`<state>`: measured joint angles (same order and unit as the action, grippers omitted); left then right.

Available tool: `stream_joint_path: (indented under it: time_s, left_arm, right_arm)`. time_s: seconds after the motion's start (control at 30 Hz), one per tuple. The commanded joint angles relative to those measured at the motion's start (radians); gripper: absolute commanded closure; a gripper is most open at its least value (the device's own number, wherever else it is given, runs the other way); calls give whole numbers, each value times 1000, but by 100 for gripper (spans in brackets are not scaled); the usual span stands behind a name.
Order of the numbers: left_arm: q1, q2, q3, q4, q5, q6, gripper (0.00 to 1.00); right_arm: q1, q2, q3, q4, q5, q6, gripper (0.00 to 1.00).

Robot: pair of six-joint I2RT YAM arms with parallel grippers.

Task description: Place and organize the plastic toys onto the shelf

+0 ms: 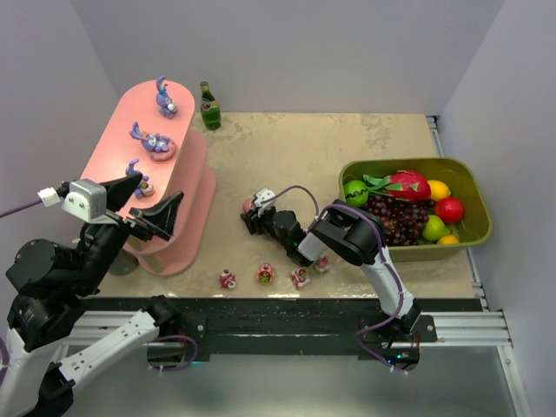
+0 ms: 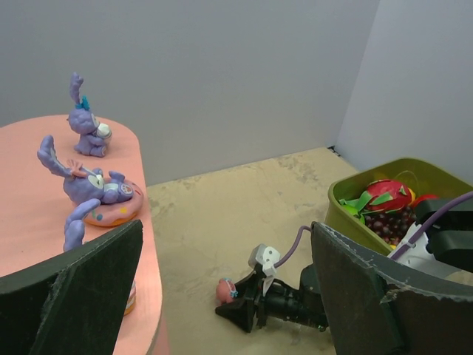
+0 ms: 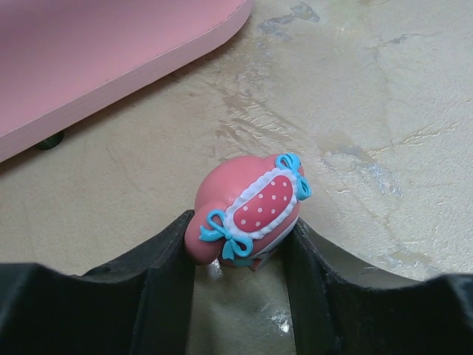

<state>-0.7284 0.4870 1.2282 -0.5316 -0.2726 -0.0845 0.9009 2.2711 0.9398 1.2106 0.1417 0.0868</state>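
Note:
A pink toy (image 3: 251, 207) with a dotted red patch and blue bows lies on the table (image 1: 347, 156) between the fingers of my right gripper (image 3: 240, 231); both pads touch its sides. From above, this toy (image 1: 248, 207) sits just right of the salmon shelf (image 1: 117, 135). Three purple bunny toys (image 1: 165, 97) (image 1: 152, 141) (image 1: 139, 180) stand on the shelf's top tier. Several small red-and-white toys (image 1: 227, 280) (image 1: 265, 274) (image 1: 300, 278) rest near the table's front edge. My left gripper (image 1: 155, 195) hangs wide open over the shelf's near end, holding nothing.
An olive-green tub (image 1: 473, 187) of fake fruit stands at the right. A green bottle (image 1: 209, 106) stands behind the shelf. The shelf's lower tier edge (image 3: 148, 70) lies just ahead-left of the right gripper.

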Motion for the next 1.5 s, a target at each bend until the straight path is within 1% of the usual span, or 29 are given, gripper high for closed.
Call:
stream_joint_path:
  time_s: [0.0, 0.1, 0.33, 0.47, 0.57, 0.7, 0.9, 1.17, 1.37, 1.47]
  left_arm:
    - [4, 12, -7, 36, 12, 17, 0]
    - [3, 10, -6, 24, 16, 9, 0]
    - [4, -24, -1, -54, 1, -14, 0]
    - [3, -57, -6, -114, -19, -23, 0]
    - [4, -82, -16, -134, -30, -20, 0]
    - [4, -96, -15, -160, -33, -31, 1]
    - [4, -148, -85, -117, -45, -21, 0]
    - [3, -151, -102, -107, -31, -26, 1]
    - [3, -183, -114, -119, -43, -40, 0]
    - [3, -199, -111, -128, -65, -44, 1]
  right_arm:
    - [6, 85, -45, -273, -7, 54, 70]
    - [6, 76, -53, -273, -2, 62, 77]
    - [21, 22, -87, -284, 29, 111, 86]
    - [46, -65, -87, -364, 48, 152, 89]
    - [67, -114, -79, -440, 70, 182, 91]
    - [89, -221, -67, -554, 95, 220, 94]
    - [95, -327, -49, -637, 69, 255, 96]
    - [105, -430, -41, -638, 35, 274, 98]
    - [127, -515, -10, -667, 55, 255, 99]
    - [135, -528, 28, -681, 65, 243, 100]
